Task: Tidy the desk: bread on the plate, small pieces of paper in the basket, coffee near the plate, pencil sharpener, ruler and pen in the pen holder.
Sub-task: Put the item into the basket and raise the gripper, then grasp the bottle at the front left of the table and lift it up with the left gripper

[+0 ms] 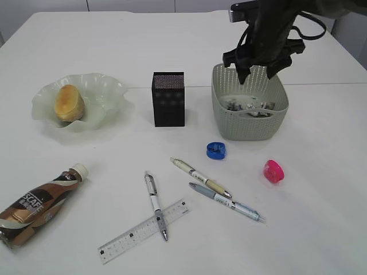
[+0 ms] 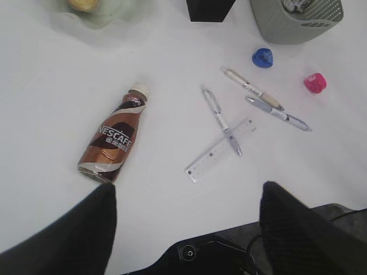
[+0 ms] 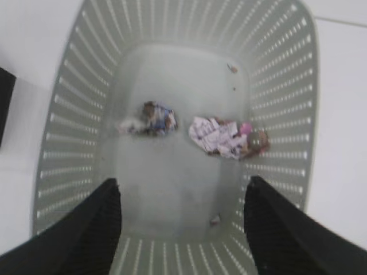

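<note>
While my right gripper (image 1: 259,73) hangs over the basket (image 1: 250,127), its jaws are spread apart with nothing between them. Two crumpled paper scraps (image 3: 189,129) lie on the basket floor, straight below the fingers (image 3: 74,235) (seen from my right wrist).

My left gripper (image 2: 183,220) is also spread wide and empty, well back from the basket, above bare desk (image 1: 321,229) on the near side of the bottle.

Everything else placed off the basket:
- Pen holder (image 1: 168,98): upright, just left of the basket, not touching it.
- Plate (image 1: 109,91): further left, past the pen holder. Bread (image 1: 69,102) sits in it.
- Coffee bottle (image 1: 39,204): lying on its side, far left and nearer me than the basket, cap pointing toward the plate. Well apart from the plate.
- Blue sharpener (image 1: 216,150): just in front of the basket's left corner.
- Pink sharpener (image 1: 273,171): in front of the basket's right corner, a bit further out.
- Beige pen (image 1: 200,177) and grey pen (image 1: 227,203): in front of the basket, near each other, roughly parallel, both slanted.
- Ruler (image 1: 143,231): front-left of the basket, flat on the desk, with a white pen (image 1: 155,203) lying across its right end (touching, crossing like an X).

Nothing visible inside the pen holder from the exterior view; can't see down to its bottom.
</note>
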